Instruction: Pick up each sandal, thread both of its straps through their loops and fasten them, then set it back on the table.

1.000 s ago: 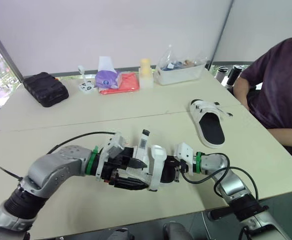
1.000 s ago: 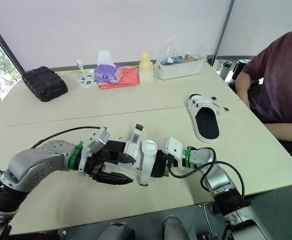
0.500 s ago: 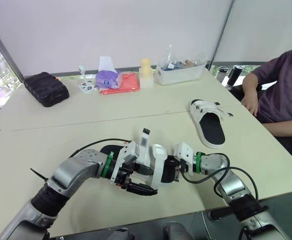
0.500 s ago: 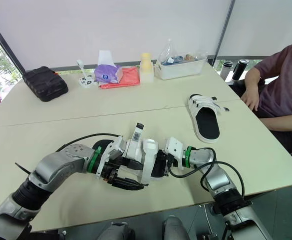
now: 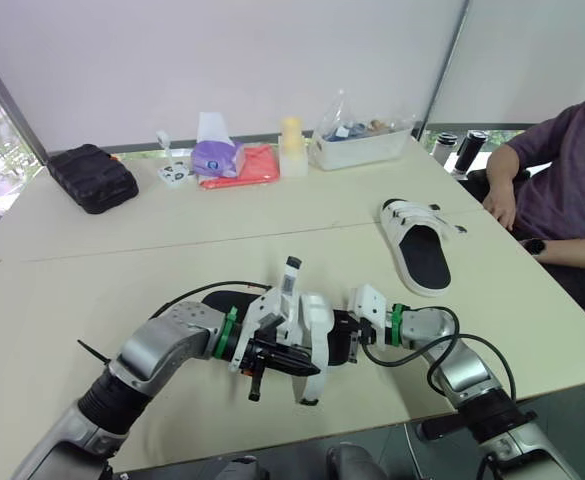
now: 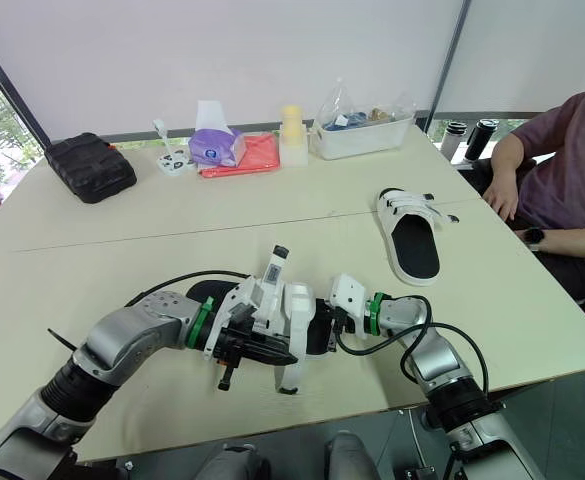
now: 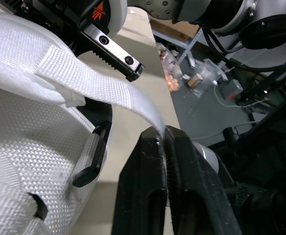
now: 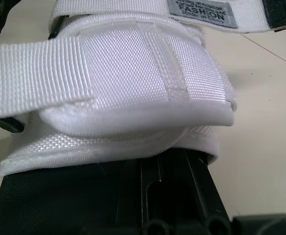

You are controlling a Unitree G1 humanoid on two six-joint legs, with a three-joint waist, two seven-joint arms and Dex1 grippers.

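Left gripper [image 7: 163,133] jaws are closed right down, with the tip of a white strap [image 7: 96,85] pinched between them. A black loop [image 7: 91,159] is seen just beside the strap, on the sandal's white upper. The strap is not seen to pass through it.

Right gripper [image 5: 342,337] is judged clamped on the held sandal [image 5: 308,325], since the sole is pressed right up against it in the right wrist view. The held sandal is flat, sole down, at lower centre of the frame, between the two grippers. Whether it touches the table [image 5: 122,250] cannot be told.

Step in hand is judged to be threading a strap on this sandal. For the next move, the pinched tip must be steered to the loop and fed through, then folded back and pressed down, while the sole is kept steady by the right gripper.

The second sandal [image 5: 418,247] is laid flat at centre right, well apart, with straps across it. Whether they are fastened cannot be told.

A clear plastic bin [image 5: 360,148] is placed at upper centre. Small items are inside, too small to name, and clear wrap is bunched on top.

Beside it, going left, are a yellow cup [image 5: 291,145], a red pouch [image 5: 253,166] and a purple tissue pack [image 5: 215,155]. A black bag [image 5: 92,178] is at upper left, shut, so its contents are hidden.

A person [image 5: 562,180] is seated at the right edge.
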